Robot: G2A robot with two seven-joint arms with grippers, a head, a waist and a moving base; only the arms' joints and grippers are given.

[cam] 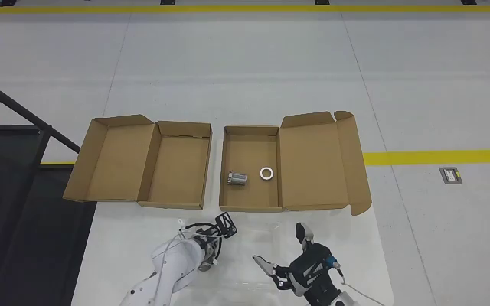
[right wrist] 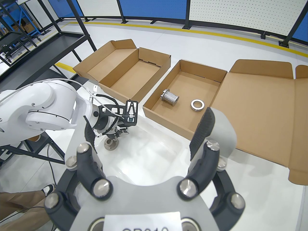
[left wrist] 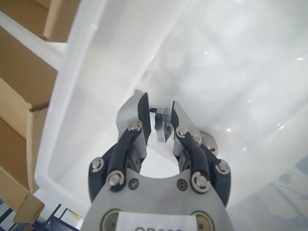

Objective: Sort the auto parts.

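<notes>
Left claw (left wrist: 158, 103) down inside the white plastic bin (left wrist: 72, 97), jaws nearly together and closing around a small metal fitting (left wrist: 161, 126). A flanged metal part (left wrist: 209, 143) lies on the bin floor just beside that claw. Right claw (right wrist: 148, 121) hangs over the bin, fingers spread wide, gripping nothing. Right cardboard box (cam: 253, 149) holds a mesh cylinder part (cam: 237, 179) and a metal ring (cam: 267, 173), near each other but apart. Left cardboard box (cam: 180, 164) sits beside it on the surface (cam: 367, 245), lid flap open.
</notes>
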